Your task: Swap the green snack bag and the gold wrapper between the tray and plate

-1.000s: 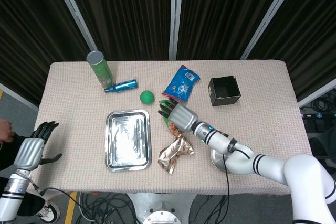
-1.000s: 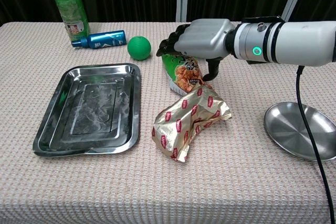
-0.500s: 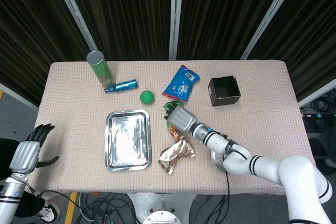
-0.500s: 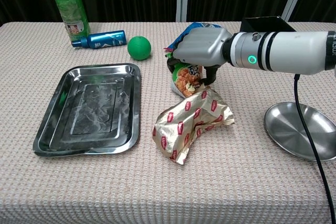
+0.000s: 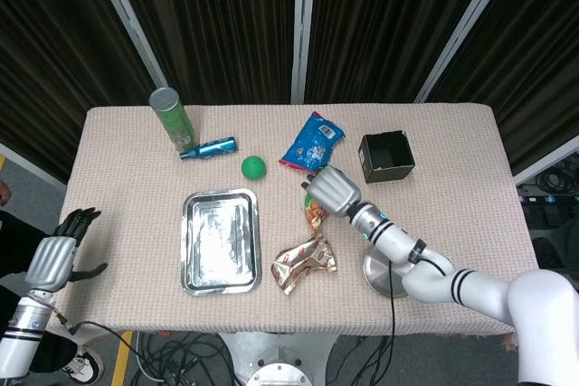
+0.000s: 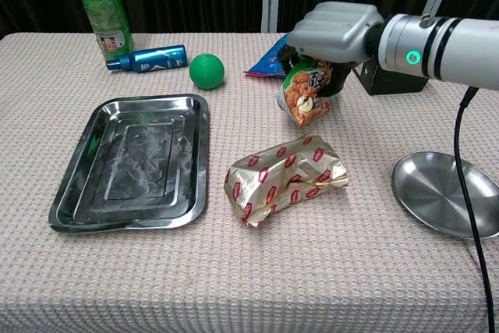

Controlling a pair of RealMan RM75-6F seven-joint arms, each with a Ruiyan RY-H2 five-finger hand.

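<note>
My right hand (image 6: 334, 33) (image 5: 331, 189) grips the green snack bag (image 6: 306, 93) (image 5: 314, 211) and holds it lifted above the table, between the tray and the plate. The gold wrapper (image 6: 284, 178) (image 5: 303, 263) lies crumpled on the cloth below and to the left of that hand. The steel tray (image 6: 132, 159) (image 5: 220, 240) sits at the left and holds nothing. Near the right edge rests the round plate (image 6: 444, 193) (image 5: 382, 277), likewise bare. My left hand (image 5: 56, 258) hangs over the table's left edge with fingers apart, holding nothing.
A green ball (image 6: 207, 70), a blue bottle (image 6: 148, 58) and a tall green canister (image 6: 98, 5) stand at the back left. A blue snack bag (image 5: 312, 143) and a black box (image 5: 386, 156) lie behind my right hand.
My right hand closed on the green snack bag, lifted it off the table and carried it to the right. The gold wrapper shifted slightly. The left hand stayed at the table's side.
</note>
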